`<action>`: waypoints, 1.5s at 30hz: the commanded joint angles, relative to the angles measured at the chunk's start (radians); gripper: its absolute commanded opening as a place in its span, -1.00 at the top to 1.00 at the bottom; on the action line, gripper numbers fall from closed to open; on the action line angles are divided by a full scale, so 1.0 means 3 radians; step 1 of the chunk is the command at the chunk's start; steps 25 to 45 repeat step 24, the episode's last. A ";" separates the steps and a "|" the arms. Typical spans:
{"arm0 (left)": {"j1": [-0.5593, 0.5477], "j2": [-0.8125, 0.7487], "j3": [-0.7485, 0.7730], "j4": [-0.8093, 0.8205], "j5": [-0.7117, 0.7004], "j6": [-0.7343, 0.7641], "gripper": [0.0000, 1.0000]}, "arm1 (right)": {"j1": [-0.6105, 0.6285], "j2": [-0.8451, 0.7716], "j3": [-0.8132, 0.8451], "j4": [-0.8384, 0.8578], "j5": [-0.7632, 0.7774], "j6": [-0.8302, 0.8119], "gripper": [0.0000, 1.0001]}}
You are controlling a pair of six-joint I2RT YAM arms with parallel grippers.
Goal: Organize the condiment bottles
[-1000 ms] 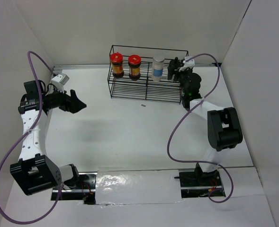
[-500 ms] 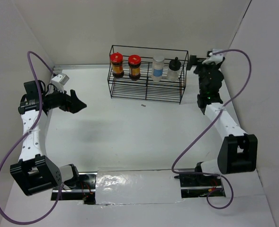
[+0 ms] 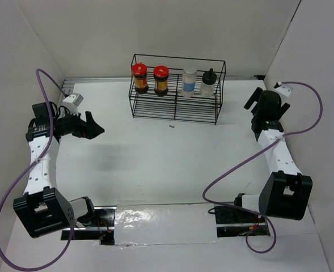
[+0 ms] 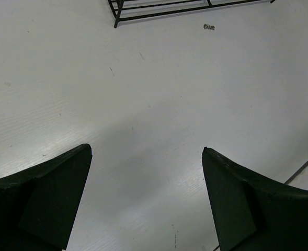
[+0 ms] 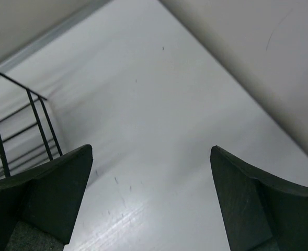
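Four condiment bottles stand in a row in the black wire rack (image 3: 175, 116) at the back: two brown jars with red lids (image 3: 139, 77) (image 3: 161, 80), a white bottle with a bluish label (image 3: 188, 81), and a pale bottle with a black cap (image 3: 208, 83). My left gripper (image 3: 97, 130) is open and empty over the table at the left; its wrist view (image 4: 146, 151) shows bare table between the fingers. My right gripper (image 3: 250, 102) is open and empty, to the right of the rack; its wrist view (image 5: 151, 149) shows bare table and the rack's end (image 5: 18, 125).
A small dark speck (image 3: 171, 126) lies on the table in front of the rack, also in the left wrist view (image 4: 209, 26). White walls enclose the table on three sides. Purple cables loop from both arms. A foil strip (image 3: 164, 224) lies at the near edge.
My right gripper let go of the black-capped bottle in the rack and has pulled back to the right, away from it. My left arm has shifted slightly.
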 commanded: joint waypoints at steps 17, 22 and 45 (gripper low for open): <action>-0.0134 -0.0159 -0.0186 0.0192 0.0001 -0.0138 -0.99 | 0.0012 -0.0207 0.0010 -0.0627 -0.0058 0.0857 -1.00; -0.0154 -0.0153 -0.0187 0.0187 0.0021 -0.0133 -0.99 | 0.0012 -0.0304 -0.0010 -0.0540 -0.0053 0.0856 -1.00; -0.0159 -0.0148 -0.0181 0.0182 0.0016 -0.0128 -0.99 | 0.0012 -0.0345 -0.0041 -0.0484 -0.0032 0.0867 -1.00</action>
